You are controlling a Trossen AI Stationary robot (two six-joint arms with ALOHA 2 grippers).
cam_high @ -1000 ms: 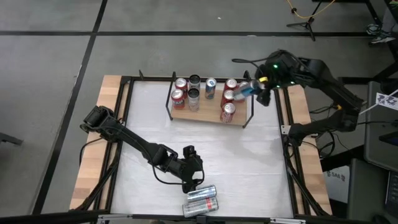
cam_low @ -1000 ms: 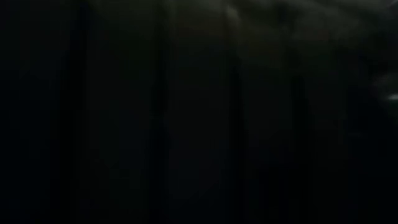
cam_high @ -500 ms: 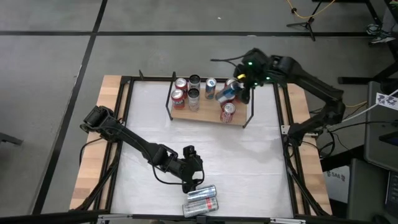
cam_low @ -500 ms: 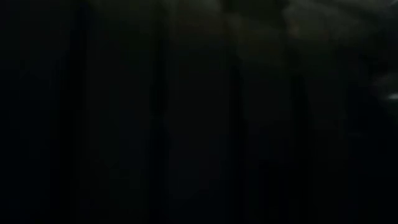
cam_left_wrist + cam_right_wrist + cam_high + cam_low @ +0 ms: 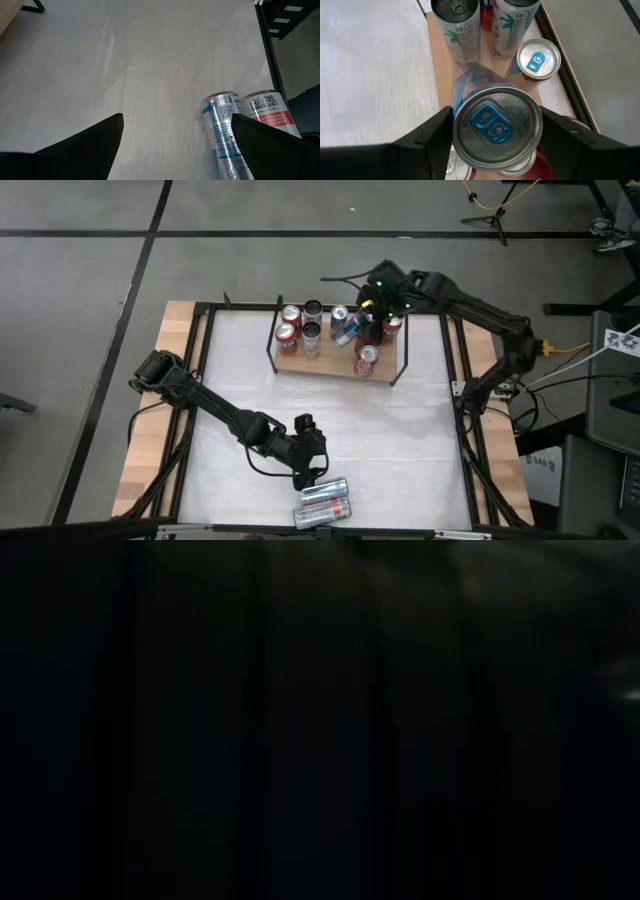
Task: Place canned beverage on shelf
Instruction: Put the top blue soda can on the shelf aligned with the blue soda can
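1. The right gripper (image 5: 362, 328) pinches a blue can (image 5: 496, 124) between its fingers (image 5: 432, 137), holding it tilted over the shelf (image 5: 335, 365) at the bench's (image 5: 400, 450) far side.
2. The can hangs among the other cans on the shelf, with two pale cans (image 5: 457, 27) and a blue-tabbed can (image 5: 537, 59) standing beyond it.
3. The left gripper (image 5: 305, 470) is spread wide at the near edge, just beside two cans (image 5: 227, 132) lying side by side.
4. The low view is dark.

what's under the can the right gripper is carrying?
The right gripper holds a blue-tabbed can over the shelf. Below it show bare board and other cans' tops, beside a standing blue-tabbed can. The landing spot itself is covered.
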